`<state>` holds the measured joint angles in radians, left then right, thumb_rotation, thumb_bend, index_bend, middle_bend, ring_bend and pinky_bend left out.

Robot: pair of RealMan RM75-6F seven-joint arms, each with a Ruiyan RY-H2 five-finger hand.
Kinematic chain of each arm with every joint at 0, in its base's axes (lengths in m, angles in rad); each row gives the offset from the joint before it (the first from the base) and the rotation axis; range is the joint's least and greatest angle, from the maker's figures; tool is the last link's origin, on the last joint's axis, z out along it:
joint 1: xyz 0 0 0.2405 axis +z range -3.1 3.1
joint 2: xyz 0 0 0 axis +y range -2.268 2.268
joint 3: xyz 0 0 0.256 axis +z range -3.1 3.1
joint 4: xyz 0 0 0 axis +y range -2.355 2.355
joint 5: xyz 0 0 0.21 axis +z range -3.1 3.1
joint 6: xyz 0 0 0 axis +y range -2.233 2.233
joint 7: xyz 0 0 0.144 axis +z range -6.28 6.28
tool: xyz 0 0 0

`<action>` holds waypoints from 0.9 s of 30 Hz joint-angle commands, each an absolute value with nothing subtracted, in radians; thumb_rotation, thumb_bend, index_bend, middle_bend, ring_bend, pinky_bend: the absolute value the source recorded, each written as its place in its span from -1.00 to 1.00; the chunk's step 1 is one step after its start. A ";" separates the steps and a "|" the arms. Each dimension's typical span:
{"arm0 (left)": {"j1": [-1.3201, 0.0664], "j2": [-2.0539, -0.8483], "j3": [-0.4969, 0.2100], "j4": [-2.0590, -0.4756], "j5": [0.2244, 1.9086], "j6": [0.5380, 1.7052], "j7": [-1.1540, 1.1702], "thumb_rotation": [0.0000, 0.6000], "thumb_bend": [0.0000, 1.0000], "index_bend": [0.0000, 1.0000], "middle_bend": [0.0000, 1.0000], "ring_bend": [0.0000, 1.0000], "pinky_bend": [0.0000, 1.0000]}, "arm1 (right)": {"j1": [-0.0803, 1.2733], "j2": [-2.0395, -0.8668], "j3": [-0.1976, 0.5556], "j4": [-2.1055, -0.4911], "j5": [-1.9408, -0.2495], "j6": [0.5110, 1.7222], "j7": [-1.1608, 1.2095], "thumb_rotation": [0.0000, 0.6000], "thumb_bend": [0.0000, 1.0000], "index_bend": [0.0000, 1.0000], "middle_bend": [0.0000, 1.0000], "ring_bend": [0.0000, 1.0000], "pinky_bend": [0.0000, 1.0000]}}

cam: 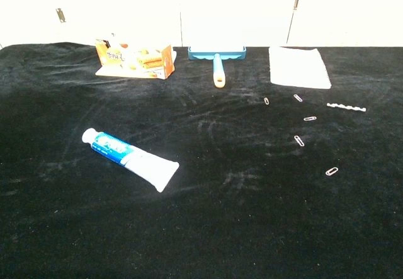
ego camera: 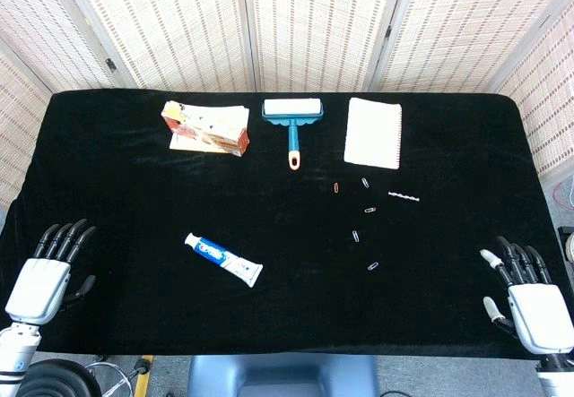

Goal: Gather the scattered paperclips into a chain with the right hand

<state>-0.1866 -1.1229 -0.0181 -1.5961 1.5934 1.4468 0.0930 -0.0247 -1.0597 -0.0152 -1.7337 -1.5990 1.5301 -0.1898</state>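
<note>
Both hands are seen hovering at the near edge of the black table (ego camera: 108, 191) in the head view, the right hand (ego camera: 525, 294) at the near right corner and the left hand (ego camera: 49, 267) at the near left, each with fingers spread and nothing held; neither appears in the chest view. No clip has yet been touched, so the step in hand is judged to be the first reach. It would best be made with a low approach, and the nearest paperclip (ego camera: 373, 266) pinched at its end so that the loop is left free for threading. The thin wire on soft cloth is likely to slip, so a slow, light closure is advised. Five loose paperclips (cam: 301, 140) are scattered right of centre, well apart from the right hand, ahead of it and towards the middle. A short chain (ego camera: 404, 196) already linked lies just to the right of them, near the white notepad (ego camera: 373, 132).
</note>
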 commanded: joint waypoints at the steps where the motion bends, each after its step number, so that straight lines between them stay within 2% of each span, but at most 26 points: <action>1: -0.188 -1.122 -0.020 -1.595 1.588 1.443 0.088 1.00 -0.19 -1.00 -0.87 -0.83 -0.85 | -0.021 -1.066 -0.008 -1.732 -1.585 1.523 -0.208 1.00 -0.27 -0.71 -1.00 -1.00 -1.00; 6: -0.193 -1.117 -0.018 -1.597 1.589 1.434 0.074 1.00 -0.19 -1.00 -0.87 -0.83 -0.85 | 0.015 -1.082 0.002 -1.720 -1.569 1.465 -0.201 1.00 -0.27 -0.71 -1.00 -1.00 -1.00; 10: -0.189 -1.104 -0.023 -1.594 1.584 1.444 0.038 1.00 -0.19 -1.00 -0.87 -0.83 -0.85 | 0.074 -1.086 0.042 -1.726 -1.517 1.385 -0.198 1.00 -0.27 -0.66 -1.00 -1.00 -1.00; 18: -0.189 -1.073 -0.030 -1.582 1.568 1.442 -0.064 1.00 -0.19 -1.00 -0.87 -0.83 -0.83 | 0.233 -1.071 0.175 -1.760 -1.269 1.180 -0.285 1.00 -0.28 -0.33 -1.00 -1.00 -1.00; 22: -0.190 -1.061 -0.033 -1.574 1.565 1.441 -0.109 1.00 -0.19 -1.00 -0.87 -0.83 -0.83 | 0.328 -1.095 0.236 -1.721 -1.148 1.079 -0.307 1.00 -0.28 -0.18 -1.00 -1.00 -1.00; 27: -0.187 -1.063 -0.032 -1.568 1.551 1.433 -0.092 1.00 -0.19 -1.00 -0.87 -0.83 -0.83 | 0.424 -1.167 0.279 -1.621 -1.069 1.019 -0.334 1.00 -0.28 -0.07 -1.00 -0.99 -1.00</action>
